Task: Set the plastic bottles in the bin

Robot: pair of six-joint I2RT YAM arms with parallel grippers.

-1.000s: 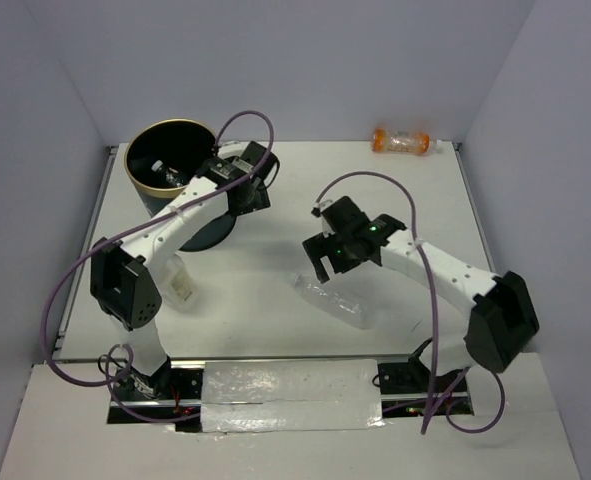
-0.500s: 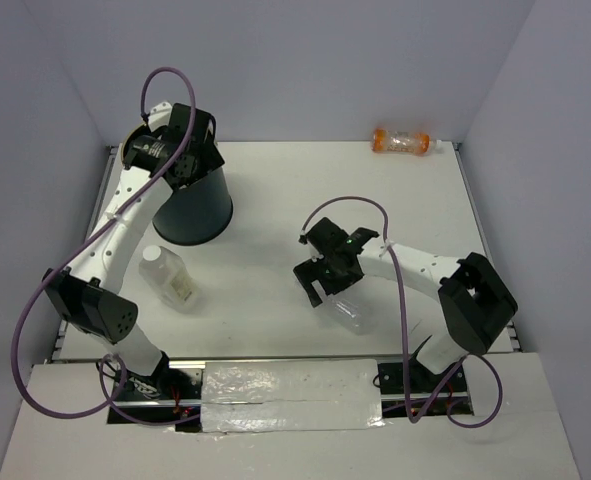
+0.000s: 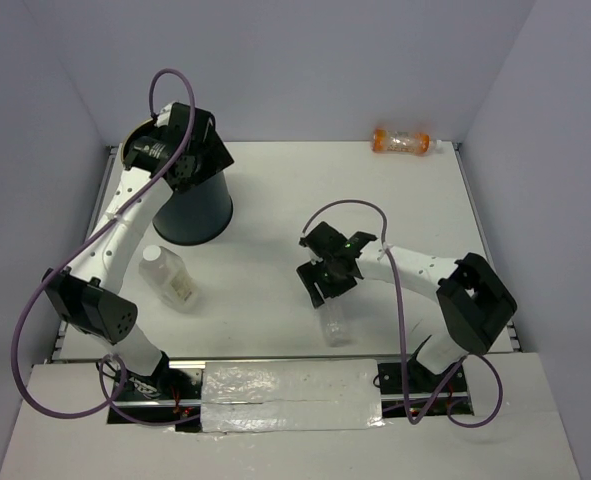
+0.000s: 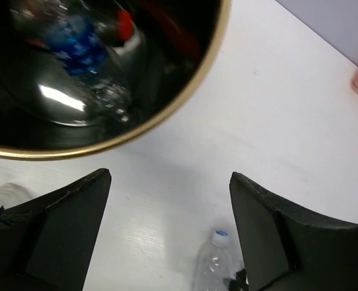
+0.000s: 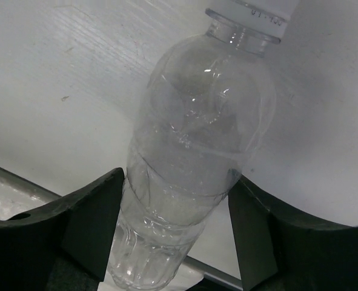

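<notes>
My right gripper [image 3: 327, 282] [image 5: 175, 182] is shut on the long clear bottle [image 3: 333, 320] [image 5: 194, 151], its fingers pressing both sides near the base; the bottle lies on the table. My left gripper [image 3: 200, 158] [image 4: 169, 179] hangs open and empty over the edge of the dark bin [image 3: 197, 210] with its gold rim [image 4: 185, 100]. Inside the bin lie a blue-labelled bottle [image 4: 76, 42] and a red-capped bottle [image 4: 124, 25]. The squat white-capped bottle [image 3: 170, 278] lies near the bin. The orange bottle [image 3: 403, 141] rests at the far edge.
White walls close the table [image 3: 275, 230] on three sides. A foil-covered strip [image 3: 290, 385] runs along the near edge between the arm bases. Purple cables loop above both arms.
The left arm swung from the bin's right side up over its rim. The right gripper came down around the long clear bottle and closed; the bottle turned toward the near edge.
</notes>
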